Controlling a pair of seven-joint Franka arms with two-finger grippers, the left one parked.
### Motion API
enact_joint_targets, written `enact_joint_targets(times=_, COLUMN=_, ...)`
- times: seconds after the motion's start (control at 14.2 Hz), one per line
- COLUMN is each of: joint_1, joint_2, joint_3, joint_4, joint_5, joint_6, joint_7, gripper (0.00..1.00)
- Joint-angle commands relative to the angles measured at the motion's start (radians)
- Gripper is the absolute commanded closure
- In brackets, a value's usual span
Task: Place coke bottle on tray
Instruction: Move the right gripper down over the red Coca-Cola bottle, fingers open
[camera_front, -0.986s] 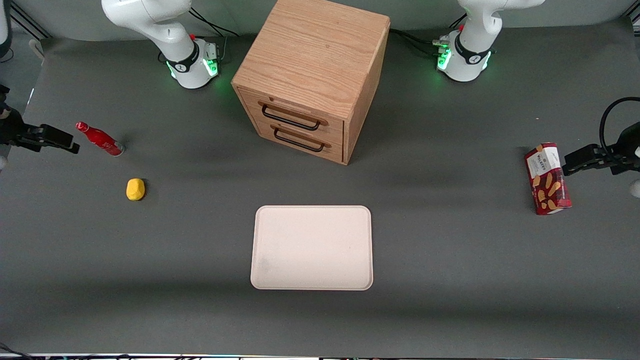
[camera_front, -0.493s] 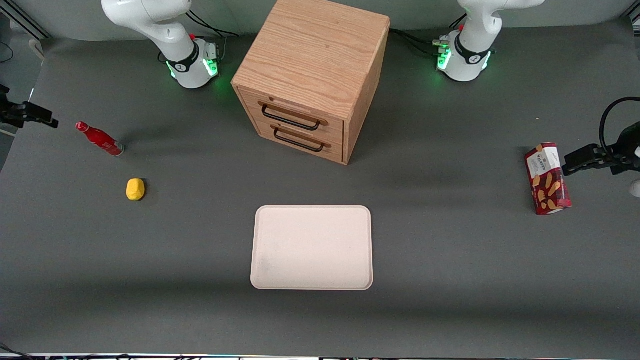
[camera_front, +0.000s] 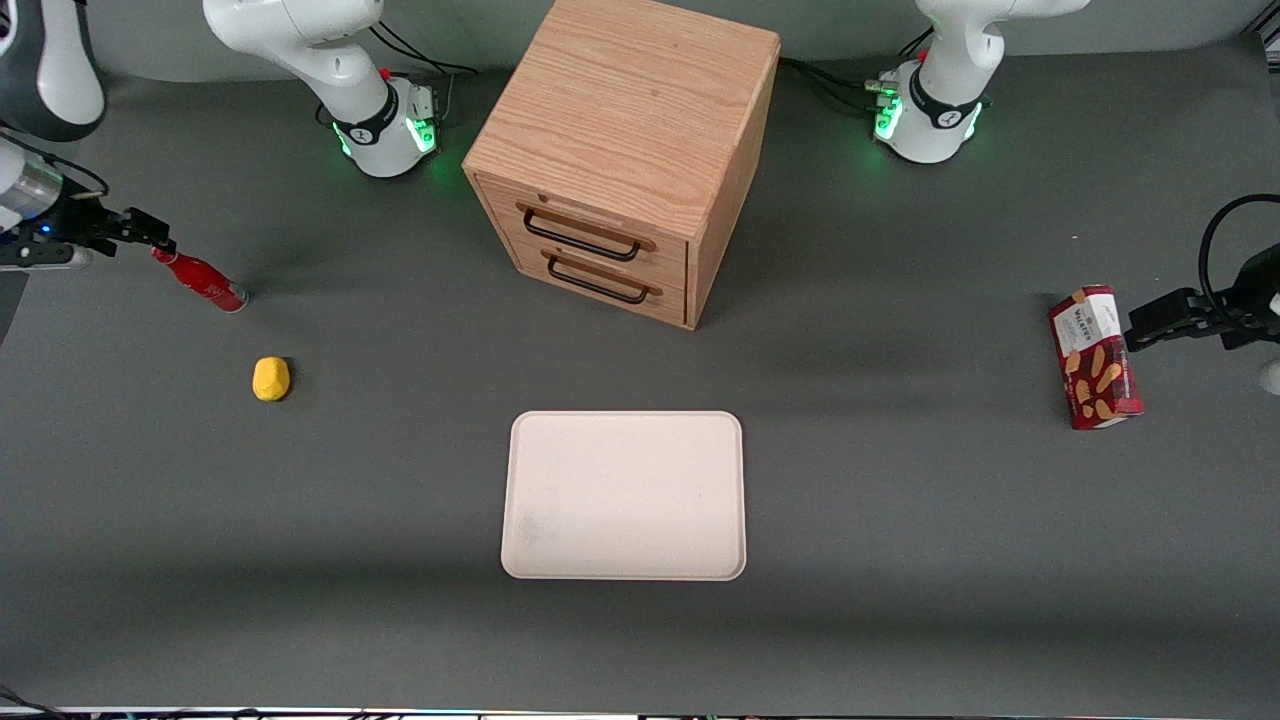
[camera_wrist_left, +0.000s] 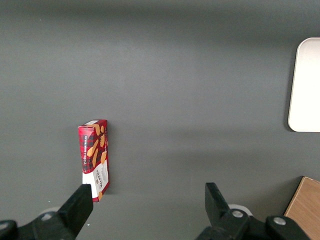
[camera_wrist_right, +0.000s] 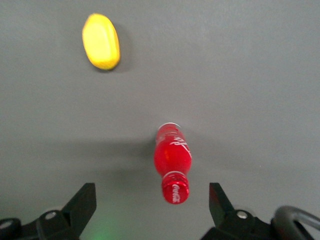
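Tray (camera_front: 624, 495): flat rectangle, pale cream-pink, matte, rounded corners and low rim; nearest the table's front edge, at its middle.
Yellow lump (camera_front: 271, 379): smooth oval; toward the working arm's end of the table (camera_front: 900, 560), a dark grey matte sheet.
Snack box (camera_front: 1094, 357): red printed carton, toward the parked arm's end.
Coke bottle (camera_front: 199, 279): slim glossy red body, narrow neck, red cap, white lettering; stands upright on the table, farther from the front camera than the lump, well apart from the tray.
Gripper (camera_wrist_right: 152, 200): fingers spread wide, empty, above the bottle, cap between them; half a second ago it was nearer the table's end edge.
Cabinet (camera_front: 625, 150): oak-grain box, two drawers, dark handles.
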Motion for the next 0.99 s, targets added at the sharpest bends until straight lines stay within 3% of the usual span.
enact_joint_targets(times=0.0, joint_1=0.011, joint_2=-0.053, joint_3=-0.077, joint_4=-0.105, joint_5=-0.087, joint_6=0.131, joint_7=-0.032, gripper=0.0)
enact_joint_targets(times=0.42, joint_1=0.011, joint_2=-0.038, joint_3=-0.145, joint_4=-0.146, joint_5=-0.088, joint_6=0.191, joint_7=-0.104, gripper=0.01)
enact_joint_targets(times=0.56, joint_1=0.011, joint_2=-0.036, joint_3=-0.15, joint_4=-0.145, joint_5=-0.088, joint_6=0.2, joint_7=-0.112, gripper=0.15)
enact_joint_targets(times=0.63, joint_1=0.011, joint_2=-0.036, joint_3=-0.15, joint_4=-0.146, joint_5=-0.09, joint_6=0.202, joint_7=-0.114, gripper=0.27)
enact_joint_targets(times=0.77, joint_1=0.011, joint_2=-0.036, joint_3=-0.15, joint_4=-0.145, joint_5=-0.09, joint_6=0.203, joint_7=-0.129, gripper=0.79)
enact_joint_targets(times=0.85, joint_1=0.011, joint_2=-0.036, joint_3=-0.151, joint_4=-0.145, joint_5=-0.088, joint_6=0.205, joint_7=-0.13, gripper=0.98)
enact_joint_targets(times=0.92, joint_1=0.011, joint_2=-0.036, joint_3=-0.151, joint_4=-0.145, joint_5=-0.09, joint_6=0.208, joint_7=-0.135, gripper=1.0)
